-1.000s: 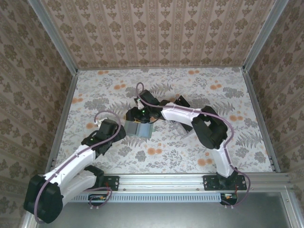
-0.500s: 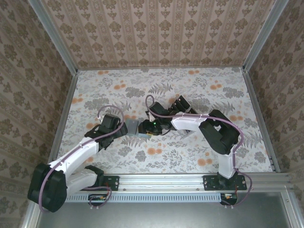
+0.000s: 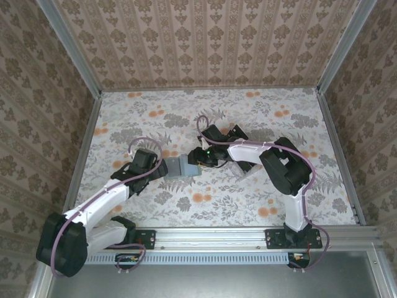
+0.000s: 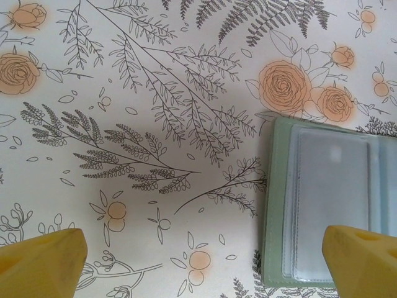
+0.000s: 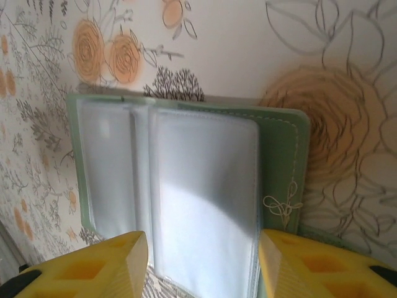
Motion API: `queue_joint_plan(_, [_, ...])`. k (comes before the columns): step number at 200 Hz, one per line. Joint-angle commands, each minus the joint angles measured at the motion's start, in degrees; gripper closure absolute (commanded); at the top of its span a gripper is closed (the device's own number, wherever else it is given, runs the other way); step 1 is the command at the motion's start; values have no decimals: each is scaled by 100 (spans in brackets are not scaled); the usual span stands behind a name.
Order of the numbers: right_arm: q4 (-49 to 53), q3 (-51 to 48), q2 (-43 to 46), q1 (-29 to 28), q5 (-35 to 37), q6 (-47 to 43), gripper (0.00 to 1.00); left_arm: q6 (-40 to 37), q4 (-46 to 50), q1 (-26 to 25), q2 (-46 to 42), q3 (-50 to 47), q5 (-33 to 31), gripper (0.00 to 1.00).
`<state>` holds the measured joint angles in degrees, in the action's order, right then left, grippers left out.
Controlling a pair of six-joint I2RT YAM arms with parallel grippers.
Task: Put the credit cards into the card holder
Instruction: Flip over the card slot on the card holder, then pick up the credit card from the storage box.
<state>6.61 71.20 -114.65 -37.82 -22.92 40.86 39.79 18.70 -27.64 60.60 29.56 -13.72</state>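
Card holder (image 3: 180,166) open and flat on the floral worktop (image 3: 248,198), sage-green cover down, clear pockets up. From above, left gripper (image 3: 161,169) just beside the card holder's left edge, right gripper (image 3: 196,161) at its right edge.

From the left wrist: left gripper (image 4: 201,267) spread wide, yellow fingers (image 4: 43,261) at the two bottom corners of the view. Grasps nothing. One finger over bare worktop, well apart from the card holder (image 4: 322,186); the other in front of the card holder's near corner, contact impossible to judge.

From the right wrist: right gripper (image 5: 201,267) about half open, with nothing grasped. Over the open card holder (image 5: 192,186), one finger in front of the clear pockets, the other in front of the green border; touching or just above, cannot tell. Pale bluish-grey pockets across the card holder's inside, a fold line nearer one side, a stitched green border with a small embroidered knot along the other. Peach roses and grey fern print on the worktop around the card holder.
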Motion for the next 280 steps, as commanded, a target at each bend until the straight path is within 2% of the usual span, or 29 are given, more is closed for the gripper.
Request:
queue_joint_plan(1, [303,255,-180,56,5,-227,48,-74,-53,42,-110,-12,51,0])
queue_joint_plan(31, [329,384,11,65,-179,-271,48,-78,-62,48,-110,-3,76,0])
queue_joint_plan(68, [633,508,752,117,-105,-442,49,-111,-51,64,-77,80,132,0])
queue_joint_plan(103, [2007,1025,1086,310,960,-1279,49,-203,-42,59,0,195,122,0])
queue_joint_plan(137, [3125,1380,1000,527,2386,-2214,51,-231,71,104,191,339,137,0])
queue_joint_plan(161, [3506,1556,824,574,3080,-2648,57,-218,63,106,235,349,145,0])
queue_joint_plan(187, [3710,1718,601,574,3427,-2876,68,-183,47,107,259,356,119,0])
queue_joint_plan(215, [3744,1751,404,525,3630,-2978,73,-131,29,101,311,358,121,0])
queue_joint_plan(280, [3792,1745,12,310,4150,-3117,74,-156,46,102,369,375,90,0])
